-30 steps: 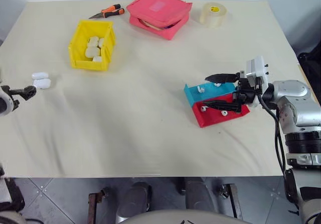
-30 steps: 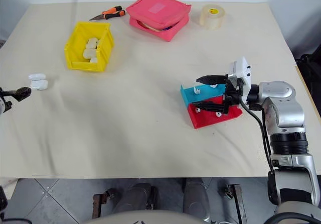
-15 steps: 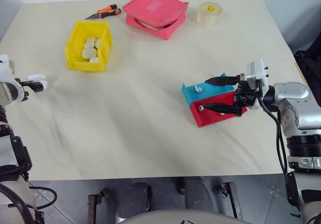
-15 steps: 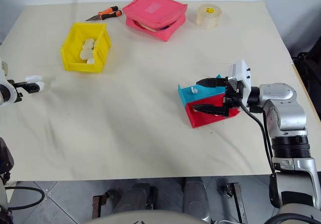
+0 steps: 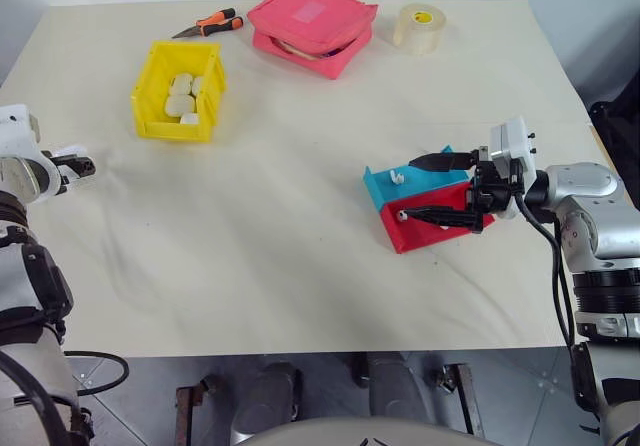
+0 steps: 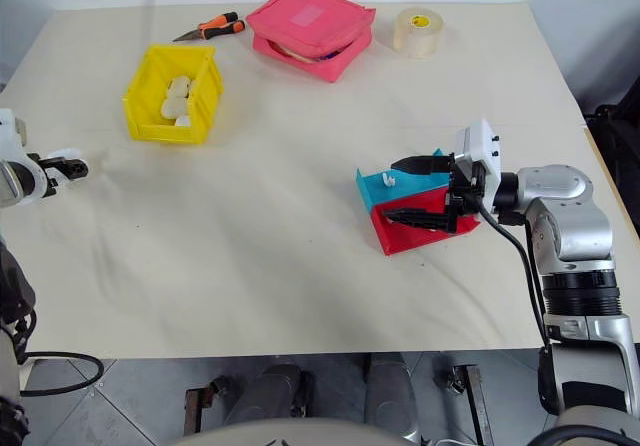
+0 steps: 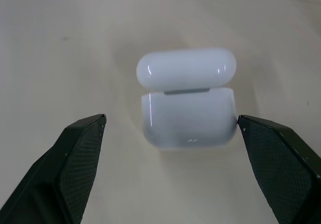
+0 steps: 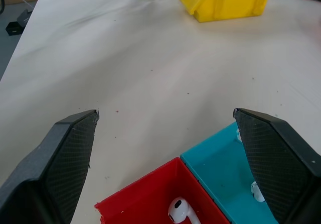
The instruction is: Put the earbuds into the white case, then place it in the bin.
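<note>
The white case lies on the table with its lid flipped up. My left gripper is open, one black finger on each side of the case and neither touching it. In the head view that gripper is at the table's left edge, below the yellow bin. My right gripper hangs open over two tilted trays. Two earbuds lie in the red tray, and another two earbuds lie in the blue tray.
Several white cases lie inside the yellow bin. A pink zip pouch, a roll of tape and orange-handled pliers line the table's far edge. The cream table stretches between the two arms.
My left gripper has come forward from just short of the case until its fingers flank it. The right arm has kept still. The head camera has shifted slightly.
</note>
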Controlling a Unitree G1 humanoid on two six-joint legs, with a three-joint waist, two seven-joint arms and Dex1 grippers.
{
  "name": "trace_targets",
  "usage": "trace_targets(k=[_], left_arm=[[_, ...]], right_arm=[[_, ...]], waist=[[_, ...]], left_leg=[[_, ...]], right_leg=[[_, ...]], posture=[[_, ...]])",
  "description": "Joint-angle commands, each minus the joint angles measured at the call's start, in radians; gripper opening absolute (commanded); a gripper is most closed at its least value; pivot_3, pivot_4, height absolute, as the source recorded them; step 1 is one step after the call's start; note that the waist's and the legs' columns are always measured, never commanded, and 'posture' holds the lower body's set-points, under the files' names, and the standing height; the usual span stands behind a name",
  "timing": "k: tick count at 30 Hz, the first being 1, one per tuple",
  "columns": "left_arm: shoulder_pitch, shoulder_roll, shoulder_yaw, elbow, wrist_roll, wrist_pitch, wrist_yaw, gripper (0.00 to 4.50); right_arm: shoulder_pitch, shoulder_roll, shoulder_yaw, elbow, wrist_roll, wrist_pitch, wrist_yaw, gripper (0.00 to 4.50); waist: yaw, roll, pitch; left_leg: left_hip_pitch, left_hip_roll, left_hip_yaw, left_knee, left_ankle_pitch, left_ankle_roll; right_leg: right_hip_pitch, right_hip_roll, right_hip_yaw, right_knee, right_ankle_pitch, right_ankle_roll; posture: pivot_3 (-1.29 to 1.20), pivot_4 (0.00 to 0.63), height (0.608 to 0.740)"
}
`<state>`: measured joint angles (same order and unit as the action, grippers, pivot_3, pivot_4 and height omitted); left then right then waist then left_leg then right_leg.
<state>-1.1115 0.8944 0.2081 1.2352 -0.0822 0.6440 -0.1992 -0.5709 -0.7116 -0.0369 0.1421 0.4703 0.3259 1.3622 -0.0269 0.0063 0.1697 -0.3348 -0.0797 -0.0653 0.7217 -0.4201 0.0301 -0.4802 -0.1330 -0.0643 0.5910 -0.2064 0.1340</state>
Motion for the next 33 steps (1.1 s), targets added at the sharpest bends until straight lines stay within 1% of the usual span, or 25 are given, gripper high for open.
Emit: trace_targets(k=[1, 10, 17, 26, 33], left_arm=[[-0.014, 0.004, 0.041, 0.010, -0.016, -0.035, 0.035, 4.48], [0.019, -0.014, 0.120, 0.022, -0.059, -0.025, 0.097, 4.48], [0.046, -0.030, 0.154, 0.019, -0.076, -0.042, 0.121, 4.48], [0.037, -0.045, 0.138, 0.016, -0.062, -0.111, 0.072, 4.48], [0.030, -0.050, 0.139, 0.029, -0.063, -0.135, 0.085, 4.48]], right_arm=[[-0.012, -0.019, -0.017, -0.030, 0.009, 0.003, -0.003, 4.50], [-0.023, -0.015, -0.010, -0.021, -0.001, 0.008, -0.012, 4.50], [-0.034, -0.012, -0.005, -0.013, -0.008, 0.010, -0.013, 4.50], [-0.039, -0.011, -0.003, -0.005, -0.015, 0.011, -0.009, 4.50], [-0.039, -0.010, -0.004, -0.005, -0.019, 0.010, -0.013, 4.50]], waist=[[0.000, 0.000, 0.000], [0.000, 0.000, 0.000], [0.000, 0.000, 0.000], [0.000, 0.000, 0.000], [0.000, 0.000, 0.000]], left_leg=[[0.000, 0.000, 0.000, 0.000, 0.000, 0.000], [0.000, 0.000, 0.000, 0.000, 0.000, 0.000], [0.000, 0.000, 0.000, 0.001, 0.000, 0.000], [0.000, -0.001, 0.000, 0.001, 0.000, 0.000], [0.000, -0.001, 0.000, 0.001, 0.000, 0.000]], right_leg=[[0.000, 0.000, 0.000, 0.000, 0.000, 0.000], [0.000, 0.000, 0.000, 0.000, 0.000, 0.000], [0.000, 0.000, 0.000, 0.001, 0.000, 0.000], [0.000, -0.001, 0.000, 0.001, 0.000, 0.000], [0.000, -0.001, 0.000, 0.001, 0.000, 0.000]], posture=[[0.00, 0.150, 0.740], [0.00, 0.150, 0.740], [0.00, 0.150, 0.740], [0.00, 0.150, 0.740], [0.00, 0.150, 0.740]])
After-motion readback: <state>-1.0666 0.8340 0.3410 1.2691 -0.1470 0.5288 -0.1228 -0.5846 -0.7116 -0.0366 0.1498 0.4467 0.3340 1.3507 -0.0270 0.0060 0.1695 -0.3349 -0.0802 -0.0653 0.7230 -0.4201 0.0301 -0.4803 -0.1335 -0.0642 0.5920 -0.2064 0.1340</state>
